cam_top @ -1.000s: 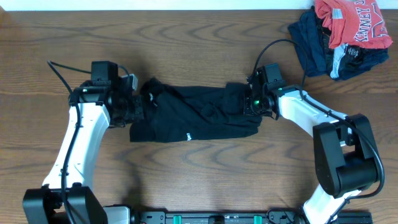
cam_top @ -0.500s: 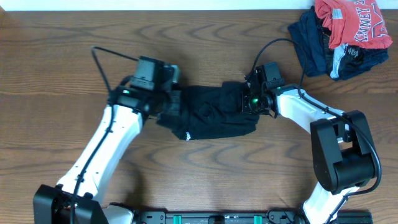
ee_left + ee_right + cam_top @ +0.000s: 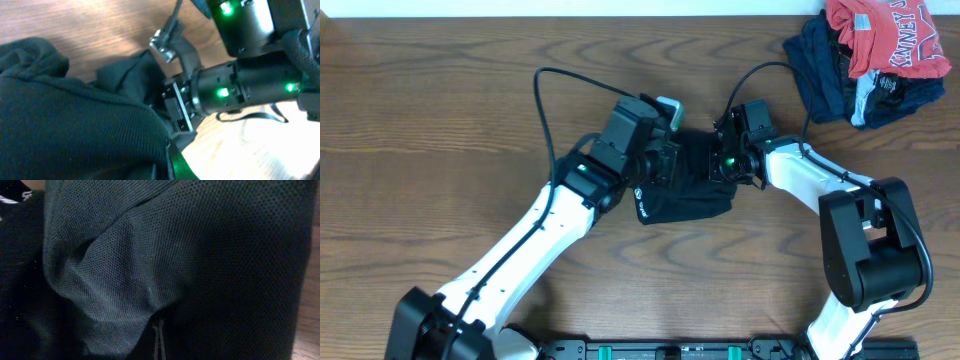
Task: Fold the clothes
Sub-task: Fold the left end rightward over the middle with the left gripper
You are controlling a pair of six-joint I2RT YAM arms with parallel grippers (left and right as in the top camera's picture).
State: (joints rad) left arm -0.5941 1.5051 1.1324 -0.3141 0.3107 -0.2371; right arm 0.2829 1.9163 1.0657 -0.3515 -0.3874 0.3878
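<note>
One shirt (image 3: 692, 197), seemingly between end effectors (image 3: 667, 168) (image 3: 718, 166)

The black shirt (image 3: 692, 200) between your left gripper (image 3: 665, 168) and right gripper (image 3: 718, 165) is soft, matt cloth. Right at your right gripper it shows a fine, bumpy knit. The table (image 3: 440, 70) under both grippers is smooth-looking brown wood with wavy grain. Just past your left gripper, a small plug (image 3: 162, 42) shines like metal.
</note>
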